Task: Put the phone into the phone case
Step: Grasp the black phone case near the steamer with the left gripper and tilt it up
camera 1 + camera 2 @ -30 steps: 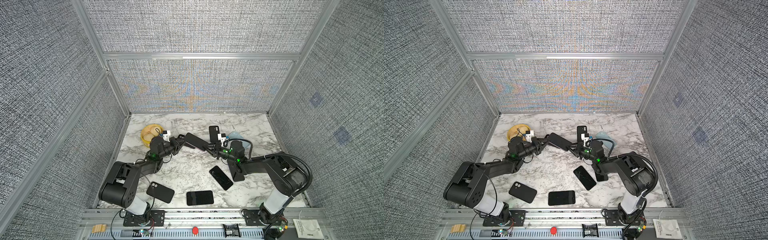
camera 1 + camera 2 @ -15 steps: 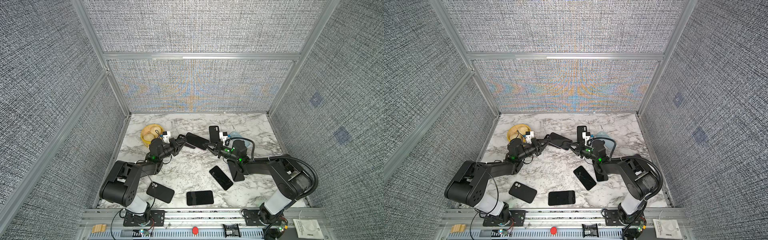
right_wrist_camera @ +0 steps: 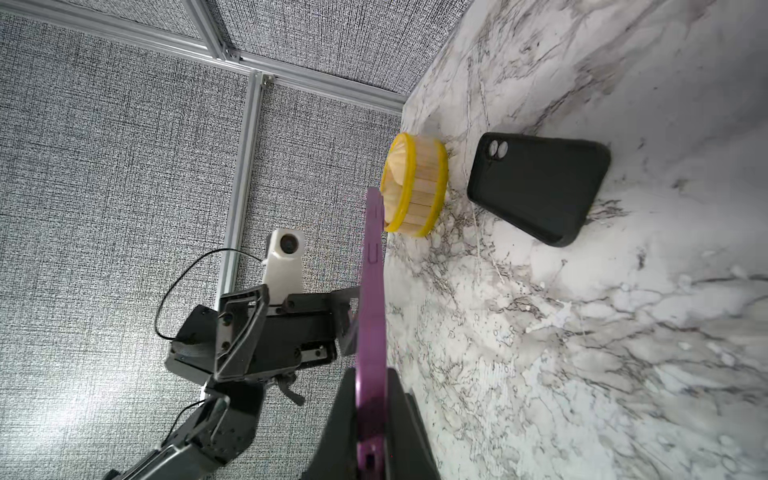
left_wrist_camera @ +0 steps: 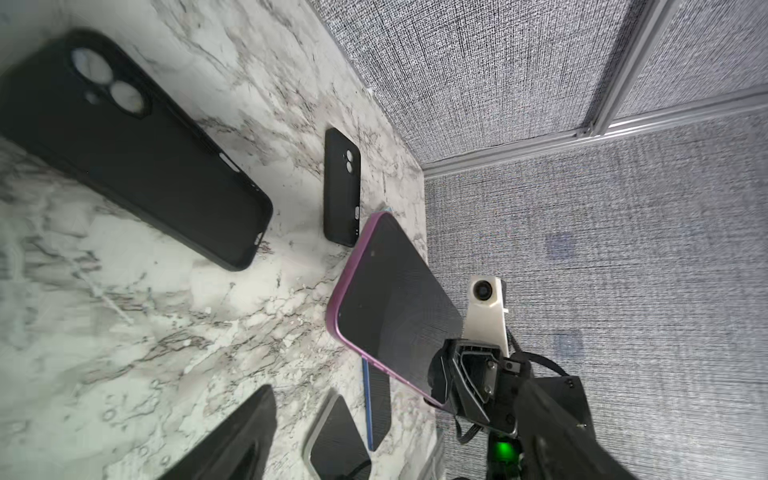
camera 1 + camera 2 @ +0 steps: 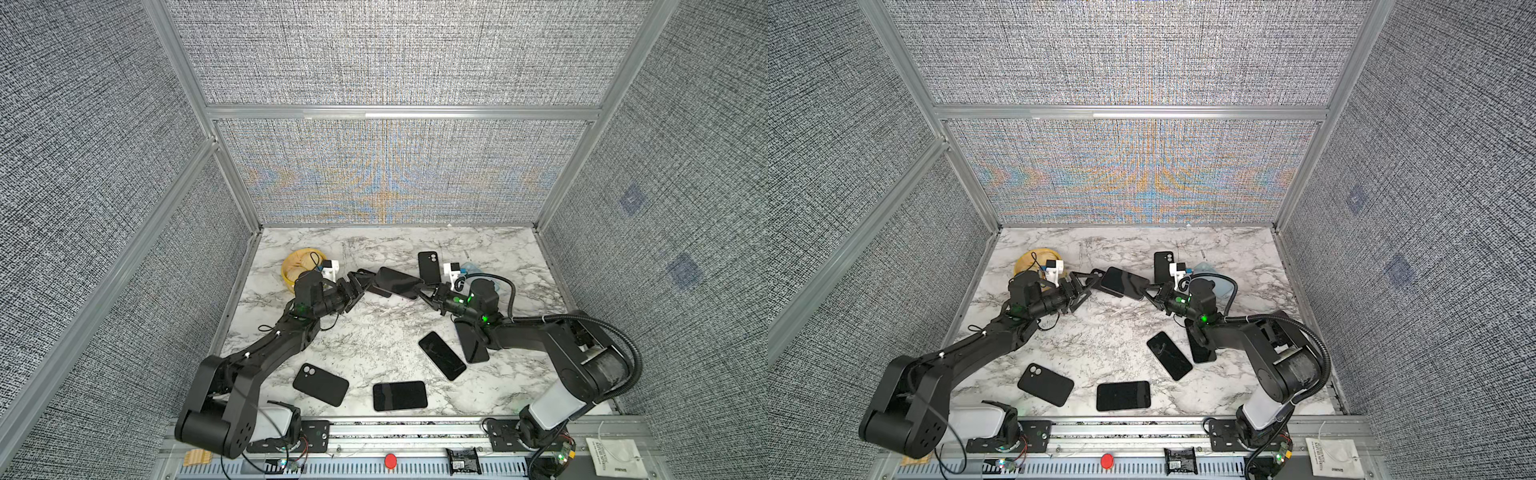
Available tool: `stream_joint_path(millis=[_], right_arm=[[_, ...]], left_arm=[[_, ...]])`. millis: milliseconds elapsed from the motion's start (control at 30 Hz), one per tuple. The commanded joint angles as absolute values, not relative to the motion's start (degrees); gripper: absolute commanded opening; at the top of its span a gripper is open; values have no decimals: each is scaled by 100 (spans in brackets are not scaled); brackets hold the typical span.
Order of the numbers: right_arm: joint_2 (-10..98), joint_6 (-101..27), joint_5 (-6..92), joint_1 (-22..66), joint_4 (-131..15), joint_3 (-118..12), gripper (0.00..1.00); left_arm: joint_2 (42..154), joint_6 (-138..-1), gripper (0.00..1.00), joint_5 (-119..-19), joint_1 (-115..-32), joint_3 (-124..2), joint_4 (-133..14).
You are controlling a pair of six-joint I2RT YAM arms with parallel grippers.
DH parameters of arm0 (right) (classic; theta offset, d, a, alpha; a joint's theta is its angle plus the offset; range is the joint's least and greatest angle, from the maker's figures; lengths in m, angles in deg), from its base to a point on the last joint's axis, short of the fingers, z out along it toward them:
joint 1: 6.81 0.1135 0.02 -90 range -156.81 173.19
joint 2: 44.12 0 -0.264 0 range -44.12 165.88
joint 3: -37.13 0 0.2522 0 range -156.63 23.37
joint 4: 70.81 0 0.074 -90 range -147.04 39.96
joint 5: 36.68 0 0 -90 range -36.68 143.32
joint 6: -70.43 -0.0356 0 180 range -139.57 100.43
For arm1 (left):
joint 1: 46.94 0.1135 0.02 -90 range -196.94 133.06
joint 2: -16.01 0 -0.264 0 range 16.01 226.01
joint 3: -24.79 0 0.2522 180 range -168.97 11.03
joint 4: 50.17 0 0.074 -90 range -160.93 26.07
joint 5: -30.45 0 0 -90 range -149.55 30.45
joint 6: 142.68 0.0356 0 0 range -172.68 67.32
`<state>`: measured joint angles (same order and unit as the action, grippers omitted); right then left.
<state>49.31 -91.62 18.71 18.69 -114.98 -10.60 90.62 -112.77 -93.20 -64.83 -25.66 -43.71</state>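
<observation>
Two grippers meet above the veined white marble table (image 5: pixel 374 328). The right gripper (image 5: pixel 427 291) is clenched on one end of the slim, glossy dark-screened, purple-rimmed phone (image 5: pixel 397 282), holding it tilted aloft. The left gripper (image 5: pixel 358 287) is spread wide at the other end, grasping nothing. Three matte black cases lie flat: rear case (image 5: pixel 429 266), front case (image 5: pixel 320 384) and middle case (image 4: pixel 124 153) near the phone's free end.

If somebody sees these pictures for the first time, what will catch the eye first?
A purple phone hangs above the middle of the marble table: the right gripper is shut on one end, the left gripper stands open at the other. At the back left sits a yellow basket; black cases and phones lie flat near the front.
</observation>
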Motion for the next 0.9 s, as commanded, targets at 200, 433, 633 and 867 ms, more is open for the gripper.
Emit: stream_joint_path(millis=[200, 433, 633, 867], right_arm=[[4708, -8361, 1219, 1540, -10468, -1216, 0], [4617, -6972, 843, 1481, -8854, -1661, 0], [4602, -6233, 644, 1446, -7797, -2168, 0], [4731, -6027, 461, 1386, -7420, -2549, 0]], left_arm=[[9903, -8639, 90, -7691, -6480, -4378, -8237], [11713, -7600, 82, -6902, -6474, -6393, -9782], [12748, -7499, 81, -6809, -6448, -7528, -10275], [13756, -7392, 76, -6795, -6450, -8608, -10478]])
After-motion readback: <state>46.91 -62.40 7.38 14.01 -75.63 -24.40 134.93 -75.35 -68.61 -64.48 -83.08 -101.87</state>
